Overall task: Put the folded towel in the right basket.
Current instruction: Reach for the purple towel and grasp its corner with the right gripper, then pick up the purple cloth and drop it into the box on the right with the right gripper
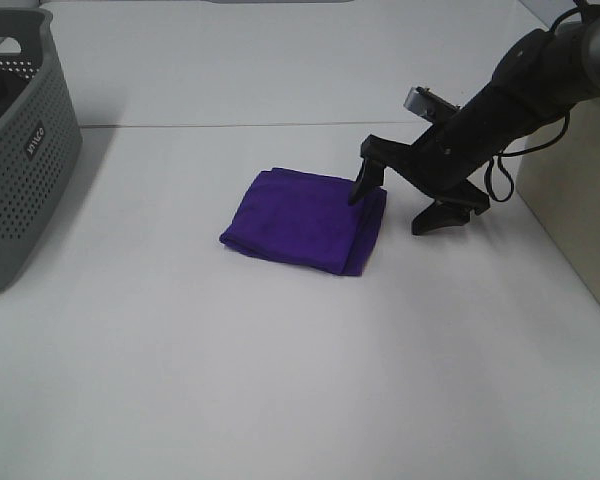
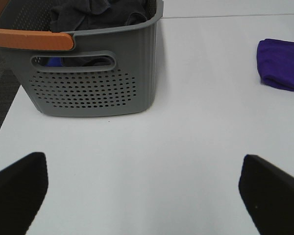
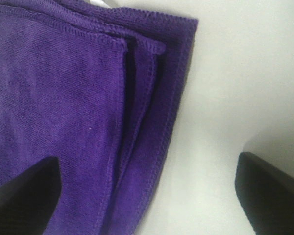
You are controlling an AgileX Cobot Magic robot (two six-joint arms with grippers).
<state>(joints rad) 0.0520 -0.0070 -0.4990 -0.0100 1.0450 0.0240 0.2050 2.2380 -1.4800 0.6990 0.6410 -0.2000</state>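
Observation:
The folded purple towel (image 1: 305, 220) lies flat on the white table near the middle. It also shows in the right wrist view (image 3: 63, 107) and at the edge of the left wrist view (image 2: 284, 63). My right gripper (image 1: 402, 205) is open and low over the towel's right edge. One finger (image 1: 365, 185) is over the cloth, the other (image 1: 442, 215) is over bare table beside it. In the right wrist view (image 3: 147, 196) nothing is between the fingers but towel edge and table. My left gripper (image 2: 147, 196) is open and empty over bare table.
A grey perforated basket (image 1: 25, 170) with an orange handle stands at the far left and holds dark cloth (image 2: 98, 12). A beige surface (image 1: 580, 220) runs along the right edge; I cannot tell what it is.

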